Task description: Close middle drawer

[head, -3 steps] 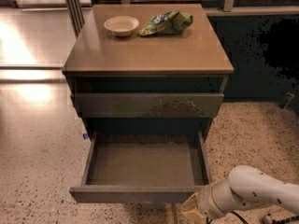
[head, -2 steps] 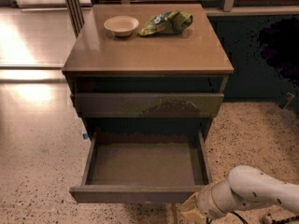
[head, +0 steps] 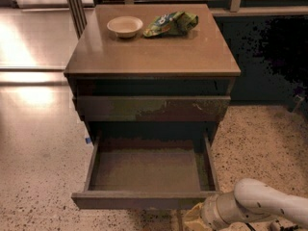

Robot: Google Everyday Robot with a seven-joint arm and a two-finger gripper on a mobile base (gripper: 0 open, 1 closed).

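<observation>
The middle drawer (head: 147, 170) is a dark brown shallow wooden tray pulled far out of the cabinet, and it is empty. Its plain front strip (head: 144, 199) faces me low in the view. My gripper (head: 193, 219) is at the bottom right, just below and in front of the right end of that front strip, at the end of my white arm (head: 269, 203). The gripper's lower part is cut off by the frame edge. I cannot tell whether it touches the drawer front.
Above the open drawer is a wider closed drawer front with a pale scuff (head: 151, 108). On the cabinet top (head: 149, 52) stand a small white bowl (head: 125, 26) and a green snack bag (head: 171, 23). Speckled floor lies all around; a dark wall is at the back right.
</observation>
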